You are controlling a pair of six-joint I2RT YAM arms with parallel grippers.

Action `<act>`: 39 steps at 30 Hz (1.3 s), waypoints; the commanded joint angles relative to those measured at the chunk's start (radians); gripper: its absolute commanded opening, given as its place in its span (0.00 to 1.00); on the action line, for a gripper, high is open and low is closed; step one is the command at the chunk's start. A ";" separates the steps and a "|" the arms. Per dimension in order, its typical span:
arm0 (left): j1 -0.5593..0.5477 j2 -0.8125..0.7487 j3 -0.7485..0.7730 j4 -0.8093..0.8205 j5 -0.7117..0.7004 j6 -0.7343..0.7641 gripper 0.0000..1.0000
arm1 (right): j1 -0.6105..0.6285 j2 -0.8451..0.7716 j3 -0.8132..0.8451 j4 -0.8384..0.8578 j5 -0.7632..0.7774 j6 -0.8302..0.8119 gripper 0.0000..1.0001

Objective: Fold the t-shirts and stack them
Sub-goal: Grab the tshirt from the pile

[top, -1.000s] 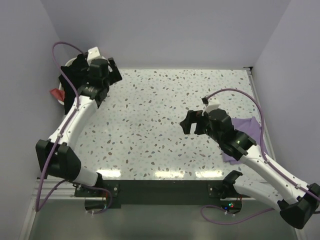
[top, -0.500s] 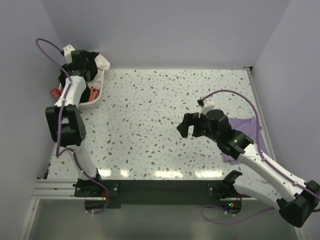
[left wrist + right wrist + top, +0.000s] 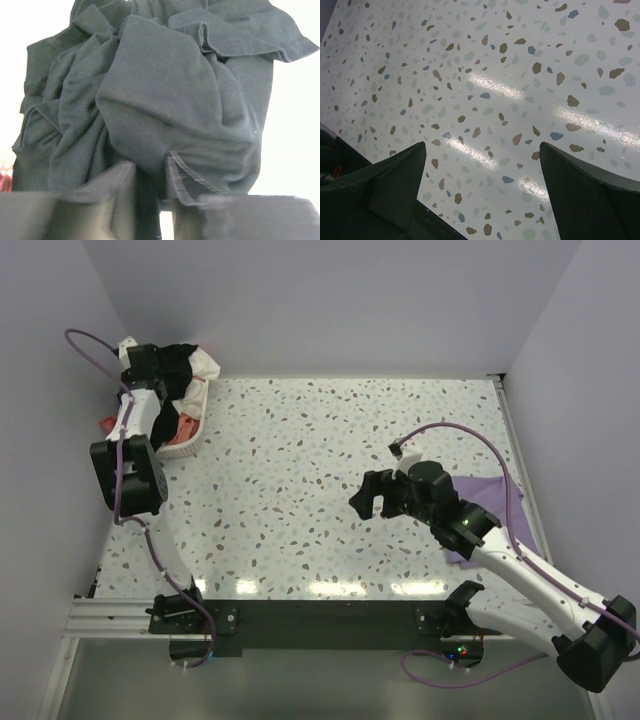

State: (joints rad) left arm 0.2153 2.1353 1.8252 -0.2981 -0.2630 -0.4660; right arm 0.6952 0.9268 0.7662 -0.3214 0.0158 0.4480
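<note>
Over at the far left corner, the left gripper [image 3: 149, 187] is down in the laundry basket [image 3: 188, 446]. Its two fingers are drawn close with a fold of the black tee [image 3: 165, 100] pinched between them. The shirt is a crumpled bundle, bunched above the fingers in the wrist view and sitting on top of the basket with some pink and white cloth beside it.

The right gripper [image 3: 482, 175] hangs over the middle of the speckled table [image 3: 495, 75], fingers spread wide and holding nothing. The purple tee [image 3: 492, 492] lies folded near the right edge of the table, partly under the right arm.

To my eye this is the fetching step: the black shirt is gripped but not yet out of the basket. Next it needs lifting clear of the rim and carrying to the open middle of the table. There the waiting right gripper could take a second hold so the cloth can be spread flat before any fold.
</note>
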 commanded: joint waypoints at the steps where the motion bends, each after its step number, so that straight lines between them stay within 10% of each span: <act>1: 0.009 -0.014 0.048 0.089 0.064 -0.023 0.25 | 0.000 0.003 -0.004 0.044 -0.013 -0.012 0.99; 8: 0.009 -0.115 0.036 0.097 0.082 -0.010 0.00 | 0.001 0.009 -0.002 0.051 -0.014 -0.014 0.99; 27: -0.001 -0.446 0.025 0.123 0.258 0.026 0.00 | 0.001 0.053 0.036 0.077 -0.019 -0.011 0.99; 39: -0.321 -0.742 -0.131 0.145 0.228 0.040 0.00 | 0.001 0.064 0.113 0.068 0.007 -0.009 0.99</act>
State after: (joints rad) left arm -0.0139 1.5021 1.7321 -0.2497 -0.0334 -0.4347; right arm 0.6952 0.9962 0.8230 -0.2844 0.0025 0.4477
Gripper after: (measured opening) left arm 0.186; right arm 0.986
